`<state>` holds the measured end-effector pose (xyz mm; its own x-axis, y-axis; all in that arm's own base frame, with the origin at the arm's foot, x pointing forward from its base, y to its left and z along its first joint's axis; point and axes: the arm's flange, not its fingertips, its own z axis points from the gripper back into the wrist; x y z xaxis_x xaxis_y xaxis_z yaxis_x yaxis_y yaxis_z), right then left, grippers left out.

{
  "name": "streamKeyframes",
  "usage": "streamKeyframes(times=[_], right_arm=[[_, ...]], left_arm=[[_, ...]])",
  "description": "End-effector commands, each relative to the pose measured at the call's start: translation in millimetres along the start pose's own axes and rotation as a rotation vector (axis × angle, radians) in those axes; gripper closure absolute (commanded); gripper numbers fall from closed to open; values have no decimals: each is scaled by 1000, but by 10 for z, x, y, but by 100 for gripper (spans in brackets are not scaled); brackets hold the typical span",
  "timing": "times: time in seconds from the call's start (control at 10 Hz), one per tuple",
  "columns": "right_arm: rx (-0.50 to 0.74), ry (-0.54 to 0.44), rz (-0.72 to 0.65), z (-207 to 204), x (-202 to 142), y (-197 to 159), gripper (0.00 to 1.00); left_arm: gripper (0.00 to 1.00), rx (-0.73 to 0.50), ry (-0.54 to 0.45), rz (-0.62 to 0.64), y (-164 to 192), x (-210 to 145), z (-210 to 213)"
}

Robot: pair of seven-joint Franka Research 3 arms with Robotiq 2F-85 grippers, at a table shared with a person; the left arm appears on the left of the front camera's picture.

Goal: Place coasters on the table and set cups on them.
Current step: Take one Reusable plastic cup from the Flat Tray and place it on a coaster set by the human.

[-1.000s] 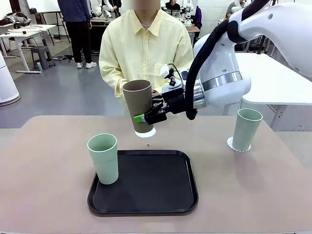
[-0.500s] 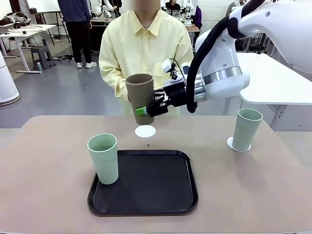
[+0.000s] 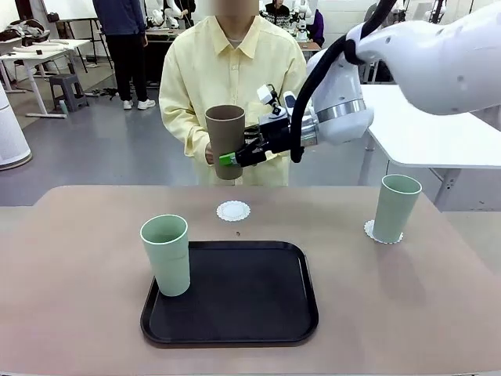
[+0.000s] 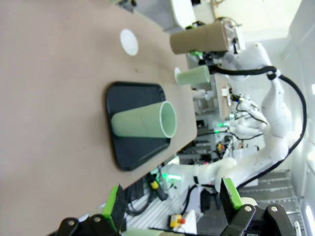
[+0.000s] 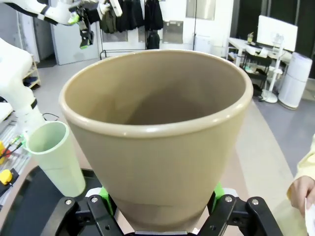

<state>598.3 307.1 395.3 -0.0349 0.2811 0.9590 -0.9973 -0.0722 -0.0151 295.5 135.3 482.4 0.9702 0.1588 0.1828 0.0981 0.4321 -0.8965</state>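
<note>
Fingers (image 3: 225, 159) at right clasp brown cup (image 3: 225, 129), seemingly low.

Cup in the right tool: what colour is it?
The cup is matte brown, clearest in the right wrist view.

The brown cup (image 3: 225, 133) held in my right pincer (image 3: 230, 160) looked like smooth matt plastic, with a soft sheen along its rim. The pincer's pads (image 5: 104, 195) were bright green and looked rubbery. Straight below the pincer, the coaster (image 3: 233, 211) looked like thin white paper, lacy at the edge. Lower still and nearer me, the tray (image 3: 258, 298) was smooth black plastic with a faint shine, and the mint cup (image 3: 166, 254) on it was matt. The table (image 3: 70, 266) looked matt and even. Behind the pincer I saw a shirt (image 3: 235, 78) of soft pale-yellow cloth.
</note>
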Motion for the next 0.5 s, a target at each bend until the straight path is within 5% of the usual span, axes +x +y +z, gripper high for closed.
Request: streamKeyframes(times=[0.0,0.4], right_arm=[[12,-6,-38,-29,-61,-367,19],[-18,-21,-30,-32,-210,-354,19]], left_arm=[[0,-15,-6,-11,-1,12,-3],[0,-15,-6,-11,-1,12,-3]])
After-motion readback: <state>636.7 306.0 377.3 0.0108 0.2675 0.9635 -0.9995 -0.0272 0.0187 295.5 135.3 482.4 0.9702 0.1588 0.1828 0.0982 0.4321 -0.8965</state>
